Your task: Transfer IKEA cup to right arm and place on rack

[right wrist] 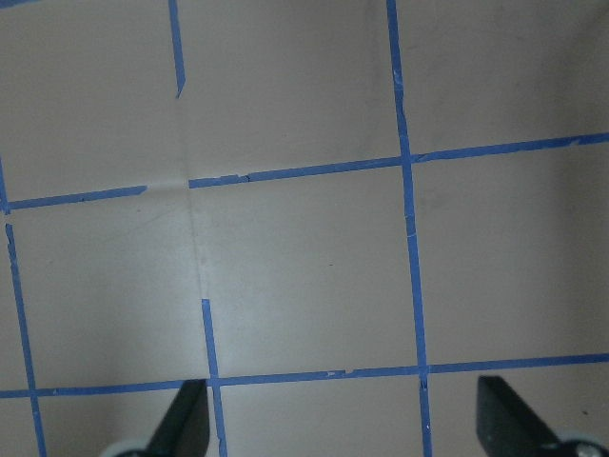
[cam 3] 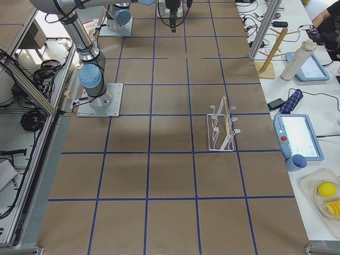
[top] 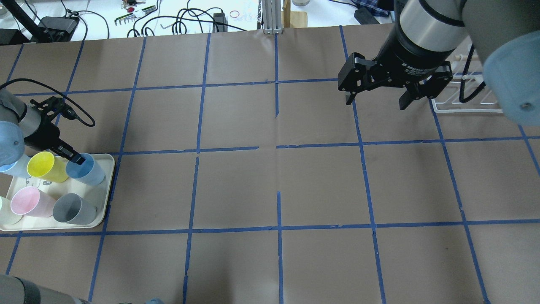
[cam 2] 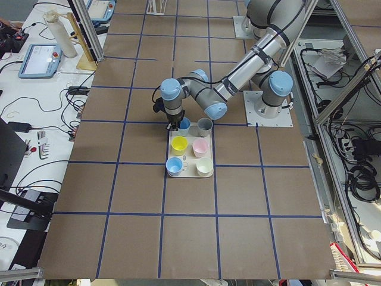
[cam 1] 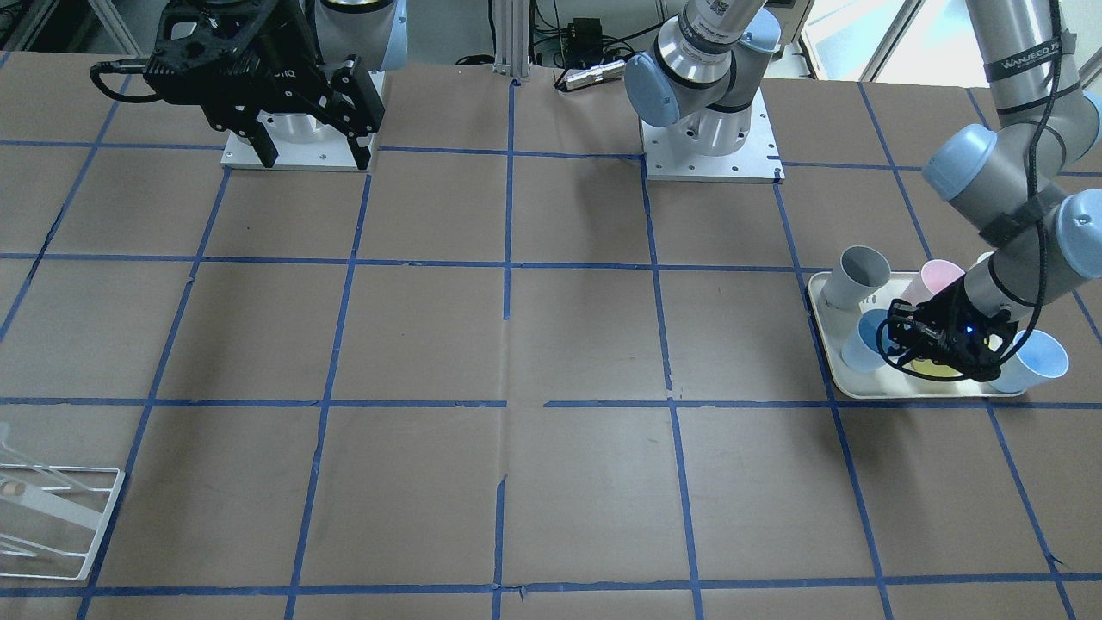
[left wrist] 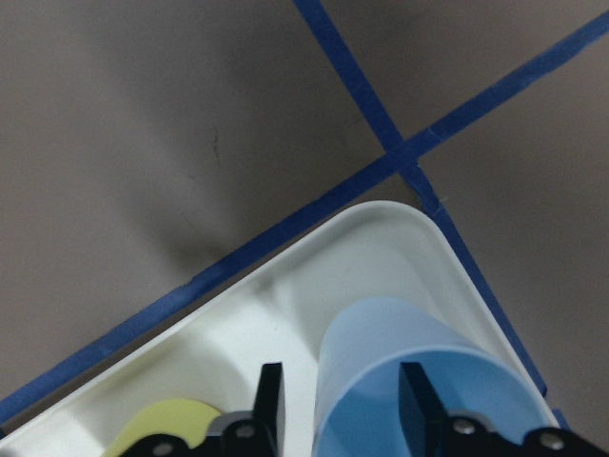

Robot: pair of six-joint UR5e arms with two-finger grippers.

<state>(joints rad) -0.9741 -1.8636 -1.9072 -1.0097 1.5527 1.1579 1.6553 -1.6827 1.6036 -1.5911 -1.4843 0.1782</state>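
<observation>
You are just starting: the left gripper (left wrist: 341, 383) is closing on the rim of the IKEA cup (top: 89, 169) in the tray (top: 108, 185). The right gripper (top: 376, 103) is hanging wide open near the rack (top: 466, 104), so you are not passing or placing the cup yet.

Left hand (cam 2: 173, 123) at IKEA cup (cam 2: 185, 125) on tray (cam 2: 189, 174)

The overhead camera looks forward and down across the brown paper-covered table (top: 270, 190); the front-facing one stares steeply back from the opposite side. Both catch the cream rounded-corner tray (top: 110, 177) and the low white wire rack (top: 468, 110). The side cameras look along the table from high at either end. The wrist cameras hang close: the left above the tray's corner, the right above bare taped table.
</observation>
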